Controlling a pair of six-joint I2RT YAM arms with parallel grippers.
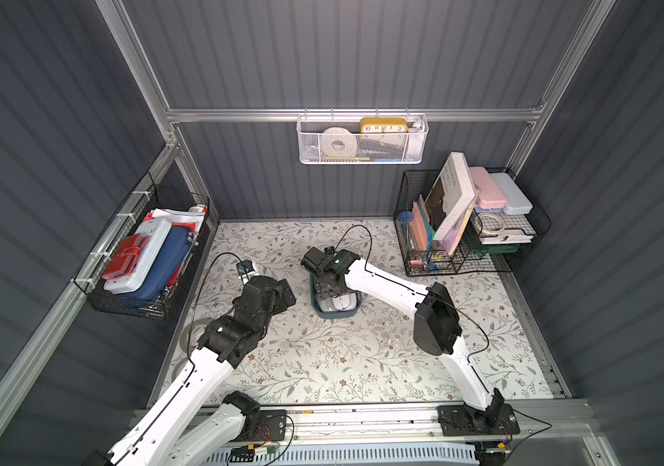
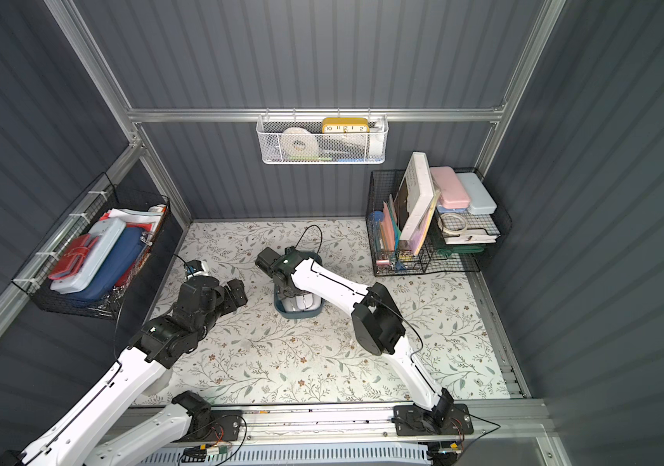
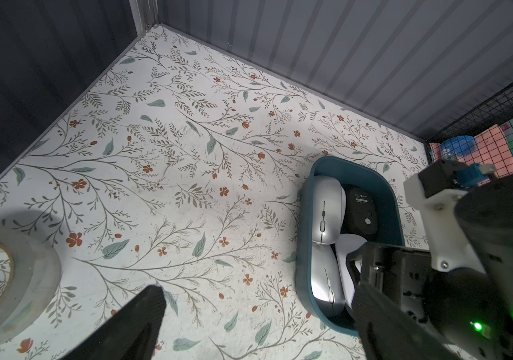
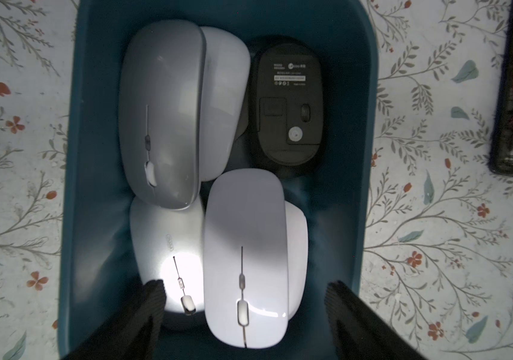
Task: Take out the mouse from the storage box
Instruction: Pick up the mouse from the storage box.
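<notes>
Grey ribbed walls (image 1: pixel 322 52) and an aluminium frame (image 1: pixel 241 115) close in a floral-patterned surface (image 1: pixel 342 363). In both top views the dark teal storage box (image 1: pixel 334 314) sits near the middle of the surface, and it holds several mice. The right arm (image 1: pixel 382 278) bends down over the box. In its wrist view the right jaws stand wide on either side of the white mouse (image 4: pixel 245 249). They seem clear of it, though shadow makes contact hard to judge. The left jaws hang wide and empty at 9 o'clock from the box. A tape roll (image 3: pixel 37 274) lies at 8 o'clock. A white mesh basket (image 1: pixel 362 141) hangs at 12 o'clock. One black wire basket (image 1: pixel 140 250) is at 9 o'clock and a black wire rack (image 1: pixel 463 242) at 2 o'clock.
</notes>
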